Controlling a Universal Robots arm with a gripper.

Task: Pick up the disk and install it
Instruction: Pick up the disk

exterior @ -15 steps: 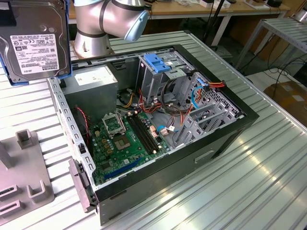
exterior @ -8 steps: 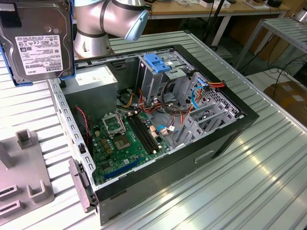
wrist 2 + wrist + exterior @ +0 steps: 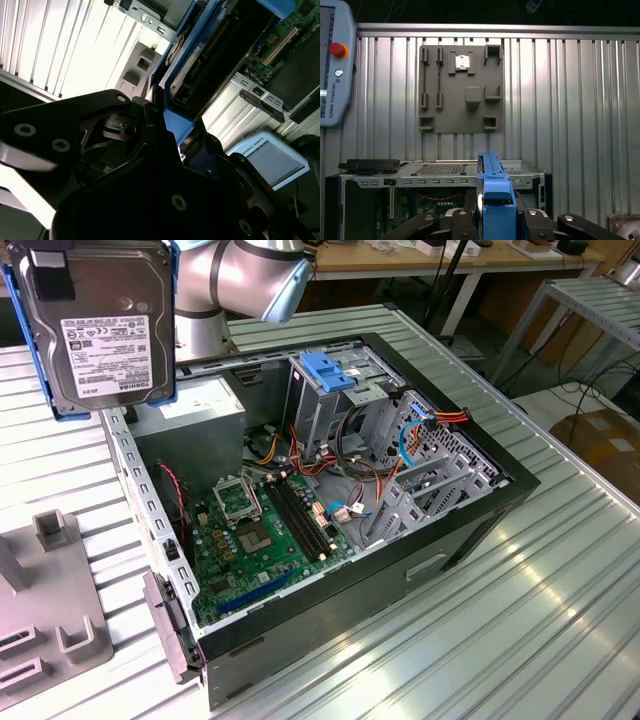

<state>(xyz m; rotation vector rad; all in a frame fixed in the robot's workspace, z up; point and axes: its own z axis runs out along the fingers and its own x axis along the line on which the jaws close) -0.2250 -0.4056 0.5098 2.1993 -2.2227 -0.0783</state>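
Ribbed aluminium tabletop (image 3: 560, 570) carries an open computer case (image 3: 430, 570) with its motherboard (image 3: 260, 530) exposed. At the upper left of the exterior view, the disk (image 3: 95, 325) hangs upright, clear of the case, label toward the camera. In the first wrist view, the gripper (image 3: 495, 220) is clamped on the disk's blue carrier rail (image 3: 492, 185).

Grey metal disk (image 3: 95, 325) (glossy blue plastic rail (image 3: 493, 197))

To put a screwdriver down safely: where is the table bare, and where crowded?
Bare: the ribbed table on the exterior view's right of the computer case. Crowded: inside the case, cables around the drive cage; on the exterior view's left, a grey fixture plate.
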